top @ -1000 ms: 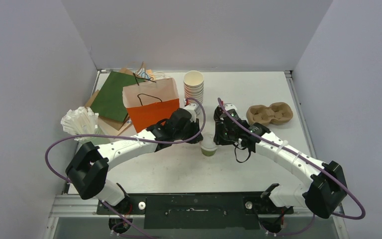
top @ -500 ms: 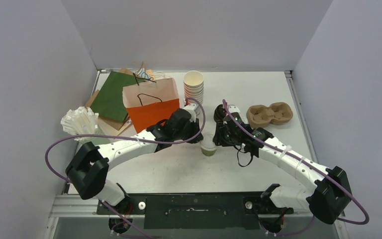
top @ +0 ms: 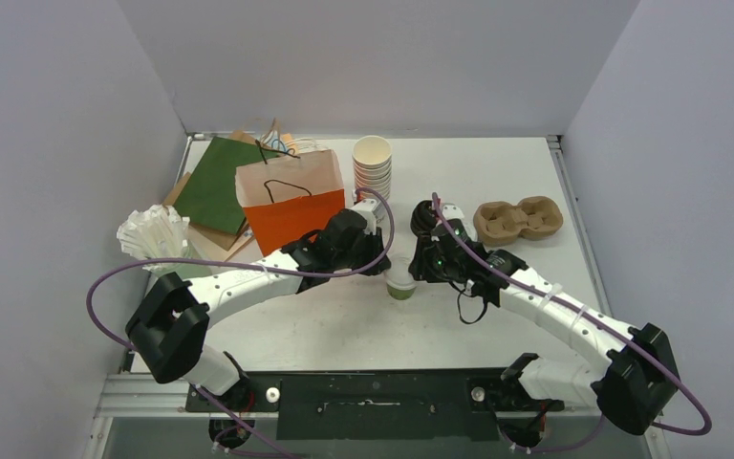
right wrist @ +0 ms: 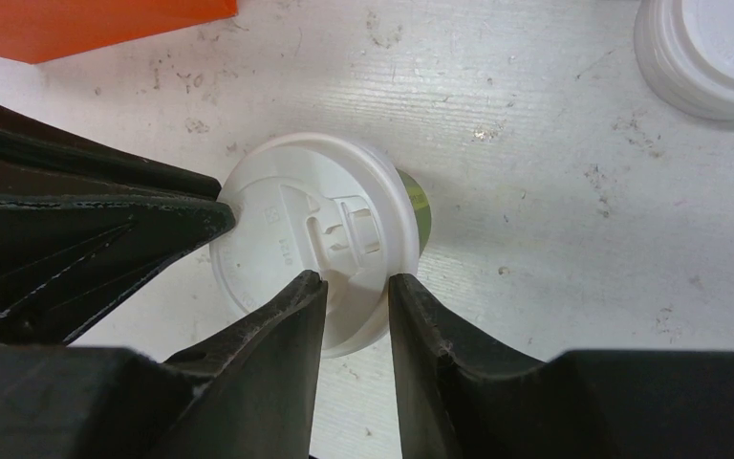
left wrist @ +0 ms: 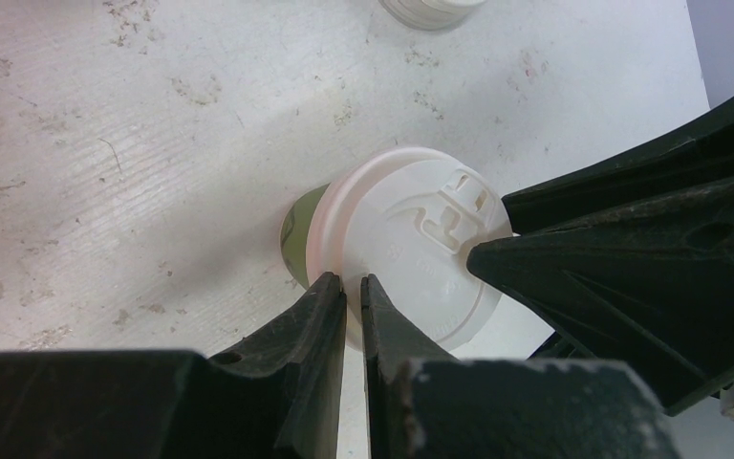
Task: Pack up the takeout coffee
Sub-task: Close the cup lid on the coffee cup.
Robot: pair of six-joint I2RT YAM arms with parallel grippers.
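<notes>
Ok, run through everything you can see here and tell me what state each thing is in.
Olive-green paper cup with white plastic lid: upright, lidded.
Left end effector: almost closed, tips at the lid's rim.
Right end effector: slightly open over the lid, gripping nothing.
Stack of lidless white paper cups: upright, nested.
Orange-and-tan paper bag: standing upright.
Brown moulded-pulp cup carrier: empty.
Stack of white plastic lids: lying flat.

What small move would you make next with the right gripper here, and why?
Probably open the right gripper wider. Its jaws stand only slightly parted above the white-lidded coffee cup, too narrow to straddle it, while the shut left gripper sits at the lid's opposite edge. The pulp carrier lies on the right arm's side.
</notes>
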